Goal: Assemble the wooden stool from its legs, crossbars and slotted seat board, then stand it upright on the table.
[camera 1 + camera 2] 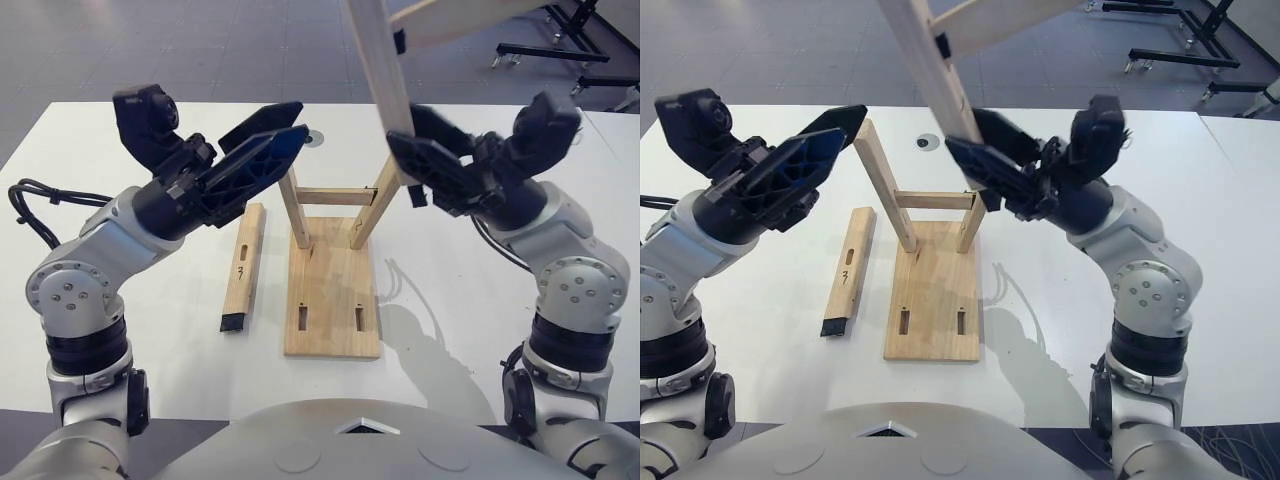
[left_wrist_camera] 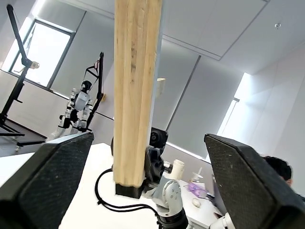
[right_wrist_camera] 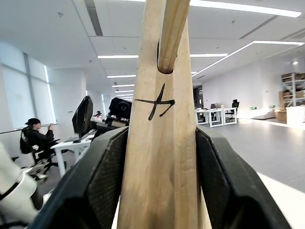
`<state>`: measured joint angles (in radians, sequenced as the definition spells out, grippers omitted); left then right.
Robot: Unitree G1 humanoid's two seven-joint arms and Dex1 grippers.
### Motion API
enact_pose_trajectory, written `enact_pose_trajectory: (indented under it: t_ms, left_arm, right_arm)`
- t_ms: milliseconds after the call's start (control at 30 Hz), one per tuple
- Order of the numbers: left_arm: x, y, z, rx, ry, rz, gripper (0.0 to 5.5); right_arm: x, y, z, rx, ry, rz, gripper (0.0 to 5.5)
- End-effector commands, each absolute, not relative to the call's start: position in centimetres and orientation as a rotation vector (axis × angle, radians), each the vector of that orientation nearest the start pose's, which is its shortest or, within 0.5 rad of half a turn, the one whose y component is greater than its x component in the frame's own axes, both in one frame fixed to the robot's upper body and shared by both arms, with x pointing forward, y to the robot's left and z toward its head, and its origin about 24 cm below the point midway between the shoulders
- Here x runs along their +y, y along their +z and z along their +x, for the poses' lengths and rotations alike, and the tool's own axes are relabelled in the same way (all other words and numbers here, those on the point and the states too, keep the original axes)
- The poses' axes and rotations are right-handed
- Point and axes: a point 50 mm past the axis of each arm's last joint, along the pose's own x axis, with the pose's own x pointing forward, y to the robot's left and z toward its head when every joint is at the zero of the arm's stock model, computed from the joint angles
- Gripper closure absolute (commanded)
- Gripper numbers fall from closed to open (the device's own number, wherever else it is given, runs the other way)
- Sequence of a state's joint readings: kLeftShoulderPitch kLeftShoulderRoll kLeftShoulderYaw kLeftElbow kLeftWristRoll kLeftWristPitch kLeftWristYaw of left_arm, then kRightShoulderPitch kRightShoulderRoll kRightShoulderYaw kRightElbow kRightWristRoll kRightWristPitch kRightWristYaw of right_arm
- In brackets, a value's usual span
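Observation:
The slotted seat board (image 1: 331,300) lies flat mid-table. Two legs stand in its far slots, the left standing leg (image 1: 887,190) and the right one (image 1: 372,212), joined by a crossbar (image 1: 336,196). My left gripper (image 1: 298,120) is open, and its fingers (image 2: 45,183) hang in the air just above and left of the top of the left standing leg (image 2: 136,90) without touching it. My right gripper (image 1: 402,135) is shut on another leg (image 1: 381,60) that rises out of the picture with a crossbar (image 3: 171,33) fixed in it. A third, loose leg (image 1: 243,265) lies flat left of the board.
Black cables (image 1: 40,200) trail over the table's left edge. A small round fitting (image 1: 928,142) sits in the tabletop behind the board. White tabletop (image 1: 450,330) stretches to the right of the board and in front of it.

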<state>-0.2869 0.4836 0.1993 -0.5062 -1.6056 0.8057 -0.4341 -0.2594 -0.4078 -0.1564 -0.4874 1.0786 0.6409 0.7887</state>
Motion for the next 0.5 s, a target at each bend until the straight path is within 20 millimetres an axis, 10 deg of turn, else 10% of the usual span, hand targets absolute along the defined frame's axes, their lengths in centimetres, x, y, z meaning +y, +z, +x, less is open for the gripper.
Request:
enact_pose_trajectory:
  t_ms: [33, 500]
  left_arm:
    - [14.0, 21.8, 21.9, -0.049, -1.349, -0.723, 1.23]
    - [13.9, 21.7, 22.8, -0.085, -1.328, -0.696, 1.23]
  right_arm:
    - [-13.0, 18.9, 22.5, -0.246, 1.354, 0.410, 3.38]
    - [-11.6, 17.1, 22.4, -0.153, 1.451, 0.370, 3.39]
